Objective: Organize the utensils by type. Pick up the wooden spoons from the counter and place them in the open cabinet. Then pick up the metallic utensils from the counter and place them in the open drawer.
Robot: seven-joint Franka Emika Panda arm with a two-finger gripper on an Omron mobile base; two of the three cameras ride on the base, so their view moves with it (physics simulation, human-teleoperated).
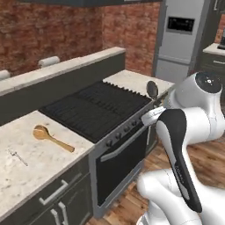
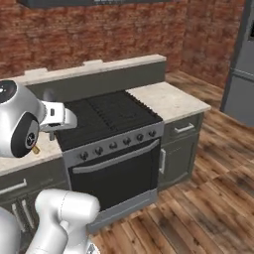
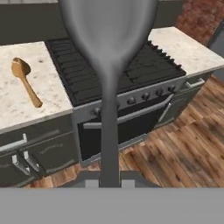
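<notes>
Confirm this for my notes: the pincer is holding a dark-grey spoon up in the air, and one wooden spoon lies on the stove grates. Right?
Not quite. The pincer does hold the dark-grey spoon aloft, but the wooden spoon lies on the beige counter beside the stove, not on its grates. The left base view and the hand view both show it there.

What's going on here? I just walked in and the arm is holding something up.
The robot arm's pincer is shut on a dark-grey metal spoon, held up over the stove's front edge. One wooden spoon lies on the counter left of the stove, with a thin silver fork nearby.
</notes>
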